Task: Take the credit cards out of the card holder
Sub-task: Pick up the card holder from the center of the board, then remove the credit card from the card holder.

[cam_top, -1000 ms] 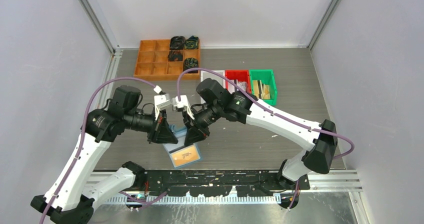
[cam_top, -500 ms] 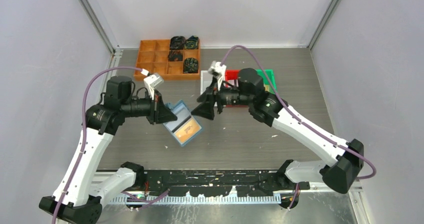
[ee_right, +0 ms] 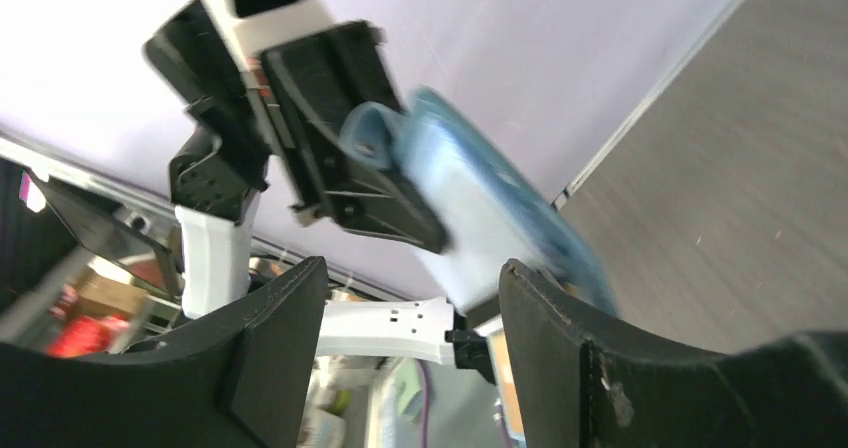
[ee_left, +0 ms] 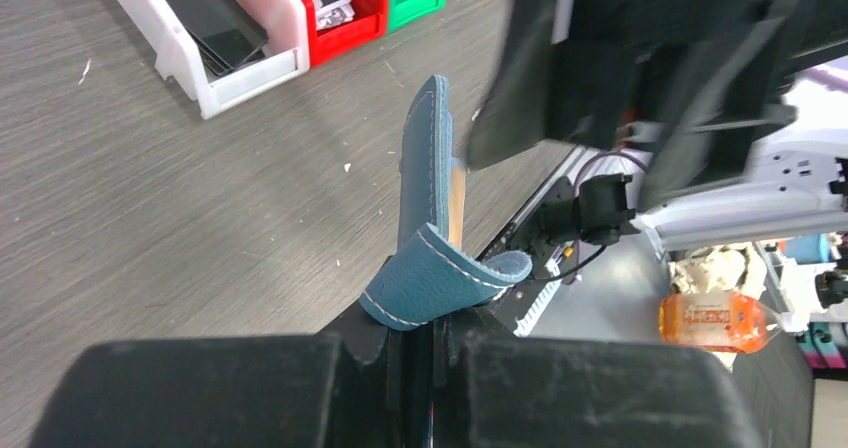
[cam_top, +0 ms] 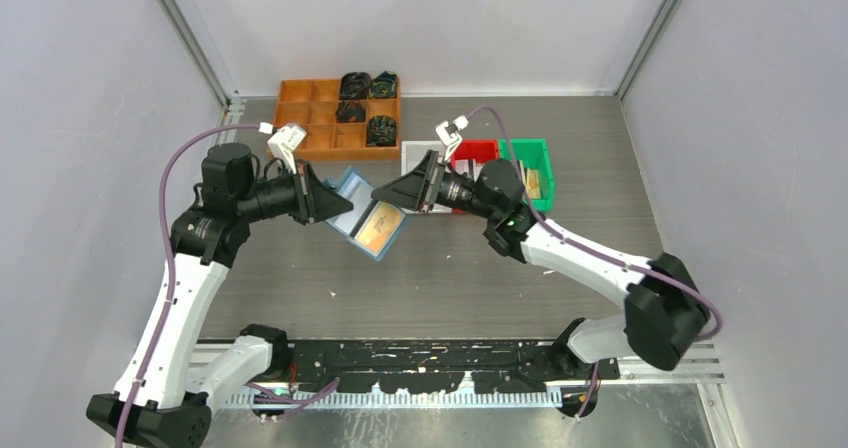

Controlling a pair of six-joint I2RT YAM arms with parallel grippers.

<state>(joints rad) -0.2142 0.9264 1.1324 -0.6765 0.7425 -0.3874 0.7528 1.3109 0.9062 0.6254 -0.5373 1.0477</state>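
My left gripper (cam_top: 346, 208) is clamped on the card holder (cam_top: 358, 230). Both fingers (ee_left: 250, 388) are pressed together on its folded end, and in the left wrist view the soft blue flap curls over the finger tips. The holder is suspended above the table (cam_top: 600, 238), clear of the surface, between my two grippers. It is open. One credit card (cam_top: 378, 226) with a tan-orange face sits in the inner pocket, face turned up toward the overhead camera. In the left wrist view only the card's pale edge shows between the two blue leaves. My right gripper (cam_top: 380, 198) points at the holder's far edge with its fingers spread wide apart. In the right wrist view the holder is blurred and lies across the gap just beyond both fingertips (ee_right: 300, 278). I cannot tell whether either right finger touches the holder. A white bin (ee_left: 240, 73), a red bin (cam_top: 475, 148) and a green bin (cam_top: 525, 144) stand side by side on the table behind the right gripper. An orange compartment tray (cam_top: 290, 93) sits at the far left.
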